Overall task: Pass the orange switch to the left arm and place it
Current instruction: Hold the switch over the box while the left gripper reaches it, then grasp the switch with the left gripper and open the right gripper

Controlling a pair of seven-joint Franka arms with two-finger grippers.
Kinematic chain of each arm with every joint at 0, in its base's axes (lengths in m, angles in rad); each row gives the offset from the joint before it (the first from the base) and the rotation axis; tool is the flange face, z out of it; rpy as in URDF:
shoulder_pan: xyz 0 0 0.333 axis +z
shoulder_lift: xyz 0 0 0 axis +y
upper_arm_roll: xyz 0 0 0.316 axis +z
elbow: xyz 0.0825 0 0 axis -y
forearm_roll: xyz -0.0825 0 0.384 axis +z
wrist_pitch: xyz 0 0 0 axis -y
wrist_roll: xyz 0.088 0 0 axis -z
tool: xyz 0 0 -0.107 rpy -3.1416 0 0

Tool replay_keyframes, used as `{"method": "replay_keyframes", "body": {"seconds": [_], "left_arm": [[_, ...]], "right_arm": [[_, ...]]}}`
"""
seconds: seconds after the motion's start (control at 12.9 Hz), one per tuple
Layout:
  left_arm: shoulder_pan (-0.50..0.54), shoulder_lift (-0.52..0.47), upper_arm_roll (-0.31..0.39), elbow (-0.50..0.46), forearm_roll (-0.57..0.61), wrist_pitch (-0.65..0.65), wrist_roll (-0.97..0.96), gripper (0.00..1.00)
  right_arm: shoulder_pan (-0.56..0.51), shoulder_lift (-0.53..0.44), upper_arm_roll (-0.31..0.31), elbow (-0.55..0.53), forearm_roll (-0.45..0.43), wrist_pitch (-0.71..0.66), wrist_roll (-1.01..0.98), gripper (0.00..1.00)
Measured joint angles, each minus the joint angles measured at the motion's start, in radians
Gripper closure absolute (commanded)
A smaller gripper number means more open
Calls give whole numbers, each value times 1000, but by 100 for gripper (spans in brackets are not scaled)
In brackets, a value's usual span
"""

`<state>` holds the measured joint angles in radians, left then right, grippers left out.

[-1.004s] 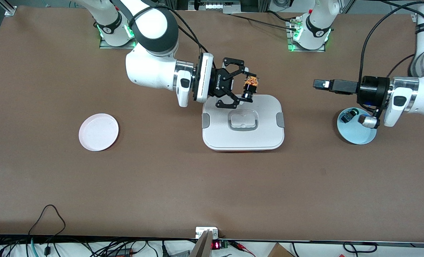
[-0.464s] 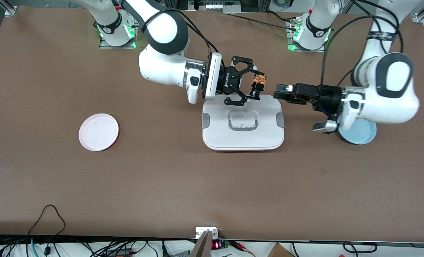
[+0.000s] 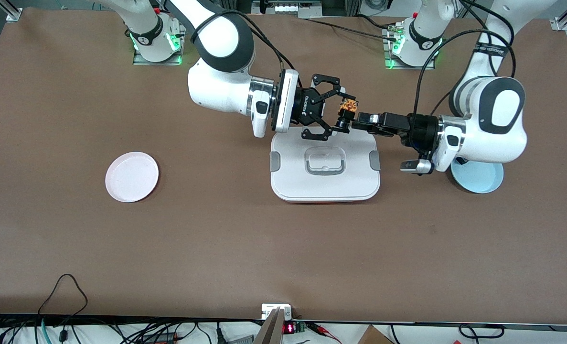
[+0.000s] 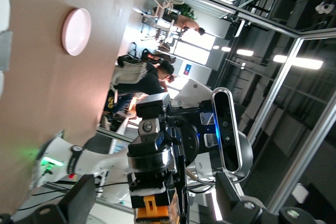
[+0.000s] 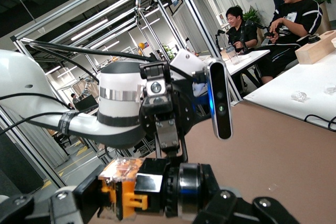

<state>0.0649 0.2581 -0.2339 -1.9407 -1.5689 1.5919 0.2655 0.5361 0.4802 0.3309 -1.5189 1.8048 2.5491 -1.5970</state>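
The orange switch (image 3: 347, 109) has a black barrel and an orange end. My right gripper (image 3: 341, 114) is shut on it and holds it in the air over the edge of the white box (image 3: 325, 187) nearest the robots' bases. In the right wrist view the switch (image 5: 131, 187) lies sideways between my right gripper's (image 5: 152, 195) fingers. My left gripper (image 3: 359, 118) reaches in level from the left arm's end and its tips are at the switch. In the left wrist view my left gripper (image 4: 155, 200) is open, one finger on each side of the switch (image 4: 155, 205).
A pink plate (image 3: 132, 177) lies toward the right arm's end of the table and also shows in the left wrist view (image 4: 76, 23). A light blue plate (image 3: 479, 177) lies partly under the left arm. The box has grey side clips (image 3: 274, 161).
The left arm has swung in from over the blue plate toward the box, bringing its open gripper up to the switch. The right gripper with the switch moved slightly toward it.
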Motion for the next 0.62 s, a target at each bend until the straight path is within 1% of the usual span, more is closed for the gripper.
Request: {"method": "replay_keyframes", "body": {"seconds": [0.08, 0.15, 0.23, 0.62], "left_arm": [[0, -1, -13, -20, -27, 0, 1, 5], [0, -1, -18, -29, -37, 0, 1, 15], [0, -1, -19, -32, -41, 0, 1, 34], [0, -2, -20, -43, -40, -16, -32, 69]], "right_arm": [[0, 0, 0, 0, 3, 0, 0, 52], [0, 0, 0, 0, 5, 1, 0, 52], [0, 1, 0, 0, 5, 2, -6, 52], [0, 30, -1, 11, 14, 2, -127, 52]]}}
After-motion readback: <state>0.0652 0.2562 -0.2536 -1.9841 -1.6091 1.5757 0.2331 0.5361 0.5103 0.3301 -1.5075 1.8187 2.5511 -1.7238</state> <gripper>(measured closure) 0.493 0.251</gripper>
